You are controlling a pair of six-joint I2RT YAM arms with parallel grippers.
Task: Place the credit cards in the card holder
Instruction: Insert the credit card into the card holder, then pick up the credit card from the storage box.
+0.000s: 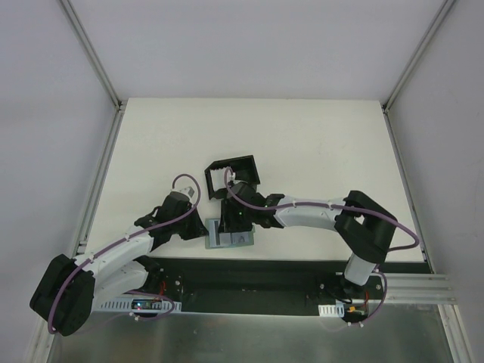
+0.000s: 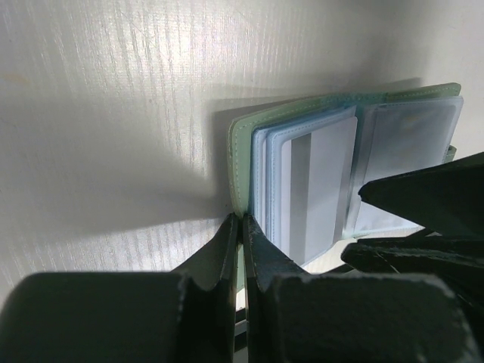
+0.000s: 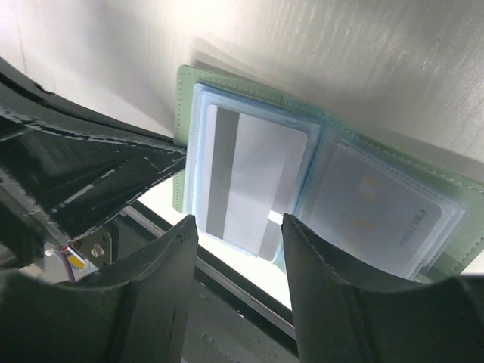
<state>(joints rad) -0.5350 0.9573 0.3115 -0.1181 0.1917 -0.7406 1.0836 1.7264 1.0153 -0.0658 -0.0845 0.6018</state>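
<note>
Inspecting the credit card, judged it light, stiff and slick; favoured pinching its near edge. Found left gripper clamped on green case, right gripper parted astride card, empty.

A cream table is filling the middle of the top view, with pale grey walls rising around it from 9 through 12 to 3 o'clock. Metal struts are slanting at 11 and 1 o'clock. Soft light is casting shadows across the tabletop.
</note>
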